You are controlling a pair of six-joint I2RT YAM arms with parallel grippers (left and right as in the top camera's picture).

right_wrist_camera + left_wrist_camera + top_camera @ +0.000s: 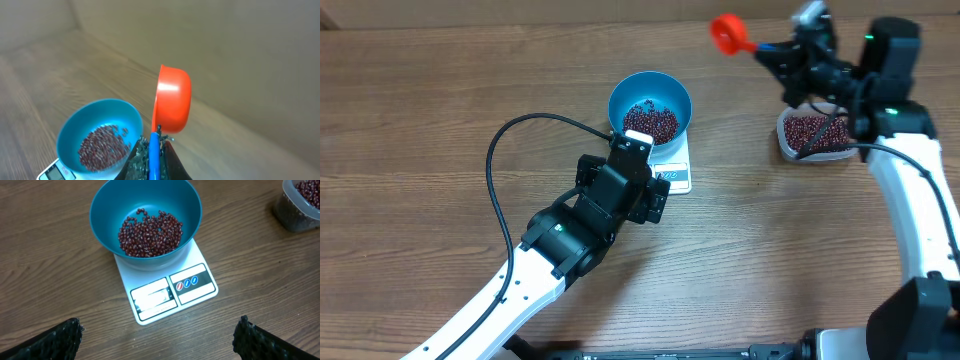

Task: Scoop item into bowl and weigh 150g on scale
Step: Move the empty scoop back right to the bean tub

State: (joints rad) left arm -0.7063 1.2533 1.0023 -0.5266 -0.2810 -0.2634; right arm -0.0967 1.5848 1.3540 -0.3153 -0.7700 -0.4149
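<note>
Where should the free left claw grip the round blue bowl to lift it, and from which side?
Probably the near rim of the round bright blue bowl, from above, one finger of the open left claw inside and one outside. The rim is thin, the bowl looks too wide to span, and the dark red-brown beans lie low.

A robot test bench, probably in a lab, is suggested: a left arm [510, 290] and a right arm [910, 190] are set at a wood-grain table [420, 100], and a plain beige wall [250, 40] is seen, blurred, behind.

Overhead looks down; both wrist views share bowl [107, 210].
</note>
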